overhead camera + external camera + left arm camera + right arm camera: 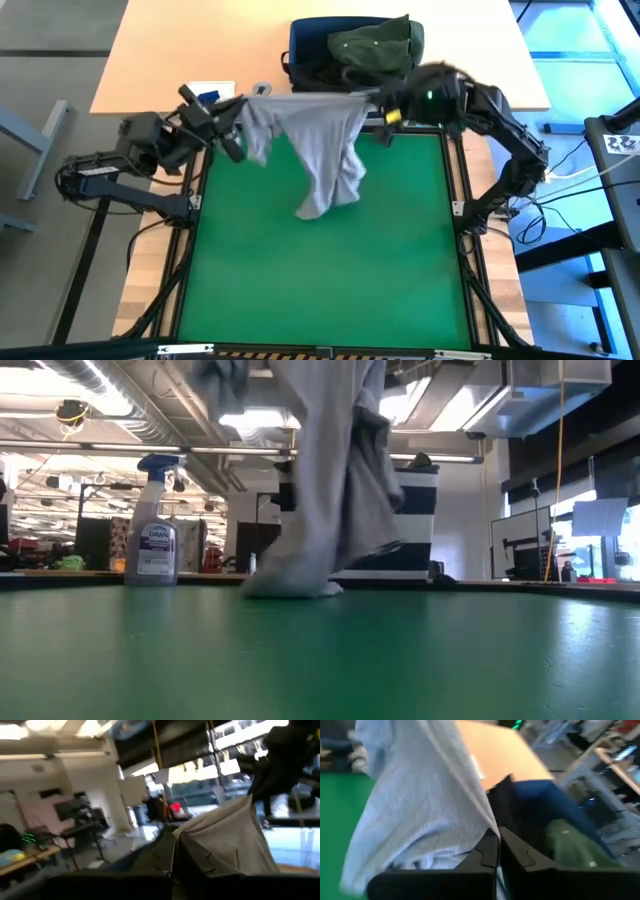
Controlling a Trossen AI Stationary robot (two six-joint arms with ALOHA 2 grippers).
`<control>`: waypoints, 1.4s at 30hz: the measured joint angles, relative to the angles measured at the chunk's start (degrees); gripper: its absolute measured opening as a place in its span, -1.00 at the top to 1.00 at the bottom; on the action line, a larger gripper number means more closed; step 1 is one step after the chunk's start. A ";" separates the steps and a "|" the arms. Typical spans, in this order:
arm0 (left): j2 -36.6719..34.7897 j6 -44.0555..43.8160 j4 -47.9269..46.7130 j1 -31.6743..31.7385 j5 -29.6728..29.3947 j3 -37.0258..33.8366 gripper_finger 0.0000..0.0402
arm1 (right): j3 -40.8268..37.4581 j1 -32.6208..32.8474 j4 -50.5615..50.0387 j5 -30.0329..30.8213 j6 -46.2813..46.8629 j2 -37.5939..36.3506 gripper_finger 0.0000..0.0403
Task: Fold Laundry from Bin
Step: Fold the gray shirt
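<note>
A light grey garment (315, 150) hangs spread between my two grippers above the far part of the green mat (330, 290). Its lower end (290, 588) rests on the mat. My left gripper (233, 122) is shut on its left upper corner and my right gripper (385, 108) is shut on its right upper corner. Behind them the navy bin (305, 45) stands on the wooden table, with a dark olive green garment (378, 45) heaped on top and black cloth (320, 72) beside it. The low view shows the bin's striped wall (415, 530). My left gripper pinches the grey garment's upper edge at its left end (200, 837) between its two shut fingers, coming nearly level from the table's left. The cloth runs away from the fingers toward the other arm. One layer or several, I cannot tell. My right gripper pinches the garment's upper edge at its right end (482, 827) between its shut fingers, slanting down from the far right. The top edge (300, 98) is drawn nearly straight between both grippers. The rest hangs below, its lower end on the mat.
A clear spray bottle with a blue nozzle (152, 525) stands at the mat's far left, near a white card (212, 92). The near part of the mat (320, 660) is bare green. Black frame rails (462, 200) border the mat.
</note>
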 joint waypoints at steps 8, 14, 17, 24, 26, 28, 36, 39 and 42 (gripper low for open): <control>-2.07 -9.12 -5.25 0.61 24.38 0.92 0.95 | 0.15 -1.58 4.50 -25.56 7.20 -0.48 0.96; -0.42 -27.12 -35.36 -5.50 24.85 -2.45 0.95 | -13.01 11.40 -9.21 -23.83 8.71 0.19 0.98; 0.69 -34.88 -40.42 -8.33 23.76 -8.78 0.95 | -26.88 16.58 -3.39 -17.68 11.57 0.27 0.96; 3.53 -45.72 -35.69 -13.49 29.68 -23.59 0.95 | -57.56 22.31 21.72 -14.29 24.69 0.29 0.95; 4.61 -47.66 -34.72 -14.08 33.96 -25.72 0.94 | -62.44 22.87 28.27 -18.02 29.75 0.29 0.95; 5.98 -48.48 -34.73 -14.43 37.29 -27.27 0.91 | -66.13 23.12 34.62 -22.07 33.28 0.29 0.95; 10.09 -46.87 -38.51 -13.82 54.73 -24.31 0.50 | -61.20 20.70 26.50 -31.54 30.44 -0.20 0.52; 10.35 -46.77 -42.87 -12.66 54.79 -19.65 0.35 | -53.32 18.14 17.80 -31.49 23.80 -0.39 0.31; 10.17 -45.45 -41.65 -11.93 45.55 -16.94 0.26 | -49.40 15.90 20.70 -24.89 18.87 -0.47 0.17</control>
